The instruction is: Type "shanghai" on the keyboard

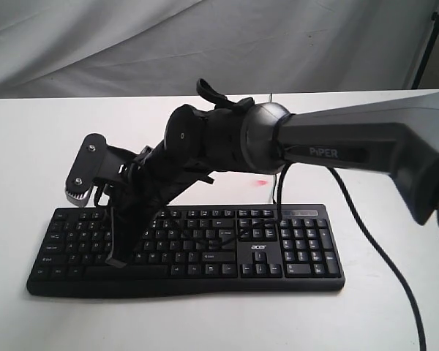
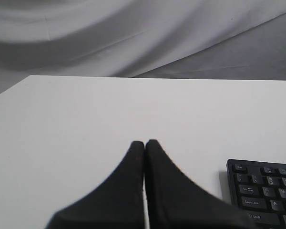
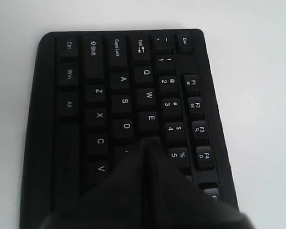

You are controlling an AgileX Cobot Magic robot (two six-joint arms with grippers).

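The black keyboard (image 1: 300, 252) lies across the white table near its front edge, with its number pad on the right. My right arm reaches over it from the right. My right gripper (image 1: 117, 257) points down onto the left letter keys. In the right wrist view this gripper (image 3: 150, 141) is shut with nothing in it. Its tips sit on the keyboard (image 3: 71, 95) just past the E and D keys, and the key beneath them is hidden. My left gripper (image 2: 144, 142) is shut and empty over bare table, left of the keyboard's Esc corner (image 2: 262, 191). It does not show in the exterior view.
A black cable (image 1: 384, 252) runs from the right arm down across the table to the front right. A small red light spot (image 1: 262, 181) lies on the table behind the keyboard. A grey cloth backdrop (image 1: 205, 44) hangs behind the table's far edge.
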